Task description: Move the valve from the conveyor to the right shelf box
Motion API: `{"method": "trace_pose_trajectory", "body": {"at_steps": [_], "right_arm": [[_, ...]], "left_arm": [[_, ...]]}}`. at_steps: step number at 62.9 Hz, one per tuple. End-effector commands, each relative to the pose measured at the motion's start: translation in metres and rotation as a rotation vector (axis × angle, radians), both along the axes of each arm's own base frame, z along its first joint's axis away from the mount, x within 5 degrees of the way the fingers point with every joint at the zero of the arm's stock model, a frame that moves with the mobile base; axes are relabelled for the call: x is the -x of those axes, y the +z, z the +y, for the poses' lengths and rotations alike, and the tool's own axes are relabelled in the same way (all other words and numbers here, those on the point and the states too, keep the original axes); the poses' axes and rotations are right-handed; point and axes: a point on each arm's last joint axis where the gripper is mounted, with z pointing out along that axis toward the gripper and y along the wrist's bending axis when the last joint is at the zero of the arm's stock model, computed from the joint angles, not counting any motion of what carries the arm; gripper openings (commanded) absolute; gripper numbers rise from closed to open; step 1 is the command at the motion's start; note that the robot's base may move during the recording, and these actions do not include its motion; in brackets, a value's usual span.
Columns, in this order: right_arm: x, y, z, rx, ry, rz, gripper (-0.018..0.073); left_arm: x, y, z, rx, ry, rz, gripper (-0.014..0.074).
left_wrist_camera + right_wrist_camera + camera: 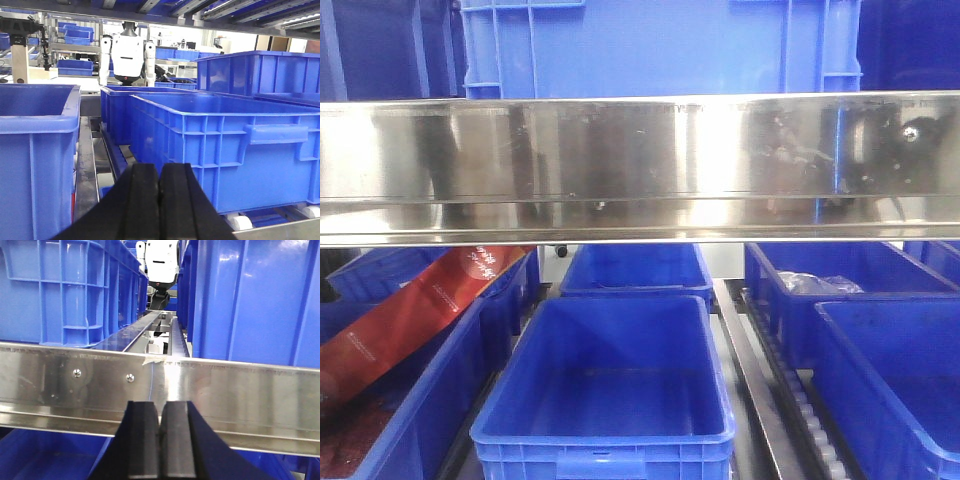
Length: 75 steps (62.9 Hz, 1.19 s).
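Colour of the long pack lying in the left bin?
Red pack with small white print, clearest in the front view.

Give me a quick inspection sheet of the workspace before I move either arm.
Surface: steel shelf rail across front view; roller tracks below.
Job's things: valve and conveyor, nothing seen; empty blue box centre, blue box at right.
Clutter: red package in the box at left; clear plastic bag in rear box.
Grippers: left end effector shut, empty; right end effector shut, empty.
Cables: nothing seen.
Surroundings: white robot beyond the shelving.
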Motion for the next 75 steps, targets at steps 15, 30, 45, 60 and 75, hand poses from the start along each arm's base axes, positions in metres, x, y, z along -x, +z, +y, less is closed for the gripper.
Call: {"method": "trace_pose_trajectory", "body": {"at_steps": [15, 30, 45, 60, 75], "right_arm": [[0.000, 0.001, 0.000, 0.006, -0.005, -0.017, -0.0164], [0.000, 0.001, 0.000, 0.006, -0.005, -0.017, -0.0164], [0.000, 0.001, 0.000, 0.006, -0.005, -0.017, -0.0164], [0.000, 0.001, 0.000, 0.006, -0.005, -0.017, -0.0164], [0.000, 0.001, 0.000, 0.006, -0.005, -0.017, -0.0164]], "left_arm": [[0.001, 0.002, 0.001, 0.014, 0.005, -0.016, -0.0111], [0.002, -0.016, 0.008, -0.061, 0.082, -0.026, -0.0111], [0.018, -0.078, 0.026, -0.067, 0.285, 0.011, -0.0111], [0.025, -0.127, 0.029, -0.014, 0.315, 0.040, -0.0111], [0.025, -0.127, 0.026, -0.017, 0.273, 0.046, -0.0111]]}}
